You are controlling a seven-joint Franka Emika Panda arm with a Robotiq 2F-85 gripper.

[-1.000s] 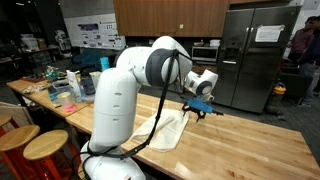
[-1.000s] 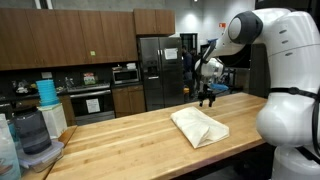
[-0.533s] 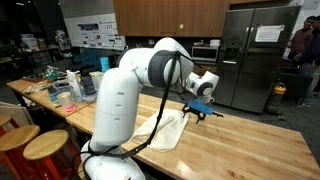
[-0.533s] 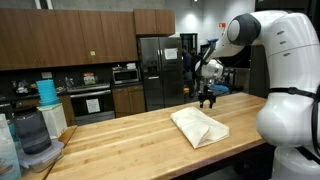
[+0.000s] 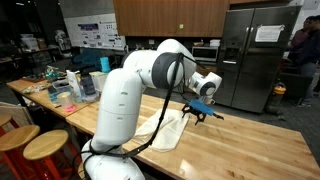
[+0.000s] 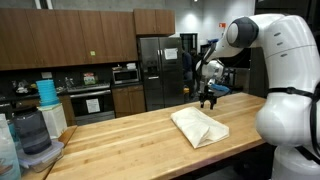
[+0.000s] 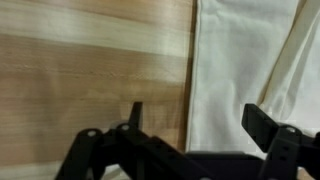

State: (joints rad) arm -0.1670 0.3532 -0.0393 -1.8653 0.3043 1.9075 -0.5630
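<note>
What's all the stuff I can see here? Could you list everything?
Cloth: one, cream, folded on the table.
Table: one, light wood, long.
Fridge: one, dark steel, against the back wall.
Microwave: one, silver, below the cabinets.
Cabinets: several, brown, on the wall.
Stools: at least two, wooden, beside the table.
Arm: one, white, over the table.
Hand: one, black, open, above the cloth's edge.

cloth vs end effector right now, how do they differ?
Colour: the cloth is pale cream; the end effector is black. Pose: the cloth lies folded flat on the wooden table; the end effector hangs above the cloth's edge. State: the cloth is ungripped; the end effector's jaws stand open, holding nothing. Shared: both are over the same table.
</note>
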